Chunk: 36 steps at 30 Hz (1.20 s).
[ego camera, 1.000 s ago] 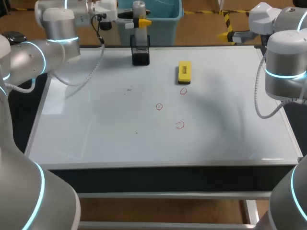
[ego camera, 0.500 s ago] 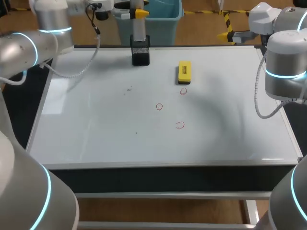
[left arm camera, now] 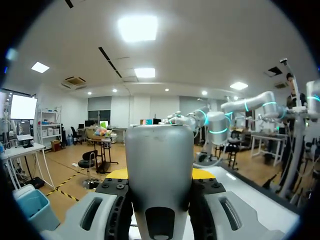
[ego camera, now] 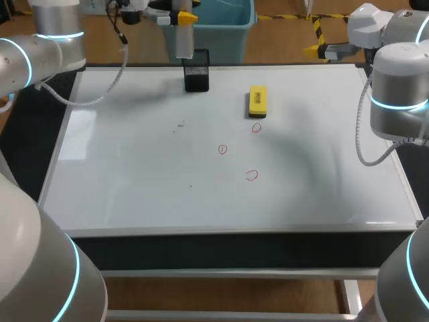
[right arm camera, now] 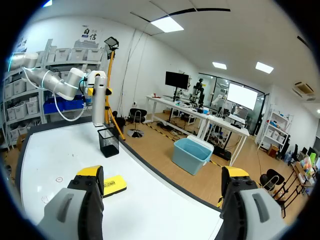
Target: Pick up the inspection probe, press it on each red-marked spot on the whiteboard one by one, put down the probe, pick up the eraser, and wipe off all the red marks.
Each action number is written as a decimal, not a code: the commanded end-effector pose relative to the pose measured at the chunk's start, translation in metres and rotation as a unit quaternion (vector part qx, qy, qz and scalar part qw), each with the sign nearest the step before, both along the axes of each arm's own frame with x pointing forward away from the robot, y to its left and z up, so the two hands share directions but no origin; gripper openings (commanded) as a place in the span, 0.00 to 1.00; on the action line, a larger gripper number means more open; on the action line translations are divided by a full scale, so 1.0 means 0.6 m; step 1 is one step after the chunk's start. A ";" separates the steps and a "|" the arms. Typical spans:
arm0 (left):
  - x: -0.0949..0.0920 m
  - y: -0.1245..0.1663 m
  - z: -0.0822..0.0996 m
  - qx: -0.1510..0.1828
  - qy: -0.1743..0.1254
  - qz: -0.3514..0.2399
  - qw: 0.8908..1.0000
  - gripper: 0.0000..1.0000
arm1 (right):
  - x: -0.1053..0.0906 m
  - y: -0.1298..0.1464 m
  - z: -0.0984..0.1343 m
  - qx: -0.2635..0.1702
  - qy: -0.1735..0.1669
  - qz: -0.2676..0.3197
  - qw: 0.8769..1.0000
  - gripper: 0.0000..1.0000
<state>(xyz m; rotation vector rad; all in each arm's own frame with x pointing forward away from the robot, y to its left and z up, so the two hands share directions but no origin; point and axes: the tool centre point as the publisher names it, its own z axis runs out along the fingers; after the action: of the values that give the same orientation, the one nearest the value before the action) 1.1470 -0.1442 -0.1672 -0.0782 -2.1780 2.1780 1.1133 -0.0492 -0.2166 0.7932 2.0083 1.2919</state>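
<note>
Fingers point(left arm camera: 116, 174) of the left gripper point(ego camera: 182, 17) are clamping the inspection probe point(ego camera: 184, 41) above the black holder point(ego camera: 196, 72); the right gripper point(right arm camera: 162, 176) is gaping open.

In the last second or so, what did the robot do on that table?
The left hand, shut on the probe, lifted it out of the black holder and carried it slightly leftward. The yellow eraser, the red marks and the right arm stayed put.
</note>
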 end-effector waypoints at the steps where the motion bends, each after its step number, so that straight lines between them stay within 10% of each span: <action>1: -0.047 0.025 0.004 0.012 0.001 0.114 0.993 0.00 | 0.001 0.000 0.000 0.000 0.001 0.000 1.000 1.00; 18: -0.153 0.090 -0.044 0.010 0.007 0.205 0.979 0.00 | 0.001 0.000 0.000 0.000 0.001 0.000 1.000 1.00; 36: -0.192 0.152 -0.101 0.024 0.030 0.356 0.934 0.00 | 0.001 0.000 0.000 0.000 0.001 0.000 1.000 1.00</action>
<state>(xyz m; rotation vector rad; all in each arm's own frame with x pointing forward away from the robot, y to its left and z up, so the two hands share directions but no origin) 1.0394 -0.0564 -0.2284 0.1283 -2.2139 2.1618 1.1133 -0.0492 -0.2166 0.7932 2.0083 1.2918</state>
